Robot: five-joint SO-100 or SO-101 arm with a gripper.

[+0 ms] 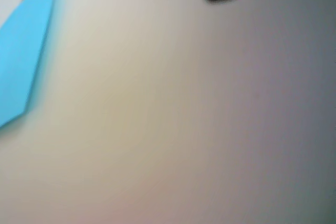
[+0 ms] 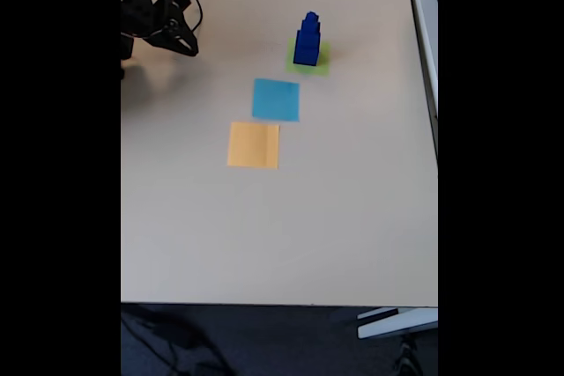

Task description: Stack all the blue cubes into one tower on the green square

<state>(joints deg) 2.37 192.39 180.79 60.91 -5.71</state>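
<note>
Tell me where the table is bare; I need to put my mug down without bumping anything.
The table is bare below the orange square. The top is crowded: gripper, tower on the green square, light-blue square.

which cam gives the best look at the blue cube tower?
The fixed view. There the tower stands whole as a stepped dark blue column on the green square, with the gripper well off to its left. The wrist view is blurred and faces bare table and the light-blue square.
</note>
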